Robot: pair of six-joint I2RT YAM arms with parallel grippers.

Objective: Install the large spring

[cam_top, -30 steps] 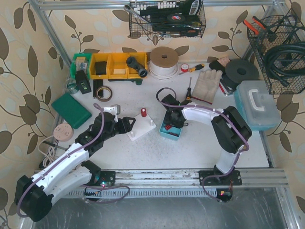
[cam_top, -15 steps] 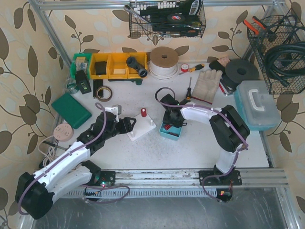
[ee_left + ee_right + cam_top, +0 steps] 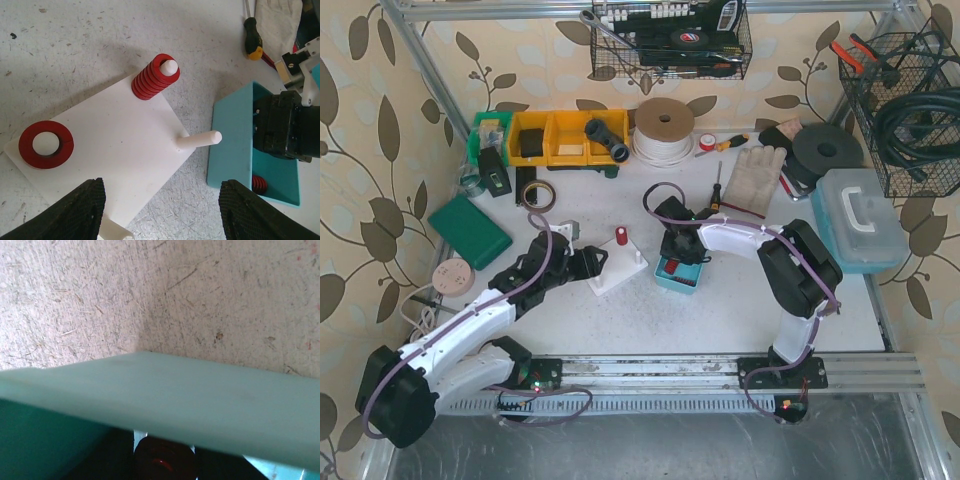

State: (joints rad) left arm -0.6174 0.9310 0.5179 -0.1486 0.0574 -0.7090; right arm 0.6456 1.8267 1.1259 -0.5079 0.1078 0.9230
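On the grey table (image 3: 720,320), between the two arms, a white base (image 3: 120,145) with four pegs. Over the far peg, a red coil spring (image 3: 152,79), threaded down, with the white peg tip bare on top. Around the broad peg at the left end, a red coil spring, seen end-on. At the right edge, a thin bare peg (image 3: 200,140). Just beside the base on the right, a teal tray (image 3: 231,150), parted from it by a strip of table. Inside the tray, low in the left wrist view, the end of another red spring (image 3: 258,184), mostly hidden under the black body of the right arm and too little on show to judge its size. Left pincer (image 3: 162,215) hovering over the near edge of the base, fingers (image 3: 82,210) spread wide apart, clamped on nothing. Right pincer (image 3: 677,262) dipped into the tray. In the right wrist view, only the pale tray wall up close and a dark red blur at the bottom, so cannot tell whether apart, together or gripping. Beyond the tray, a screwdriver (image 3: 253,44) with a black and yellow handle, lying beside a pale work glove (image 3: 277,20).
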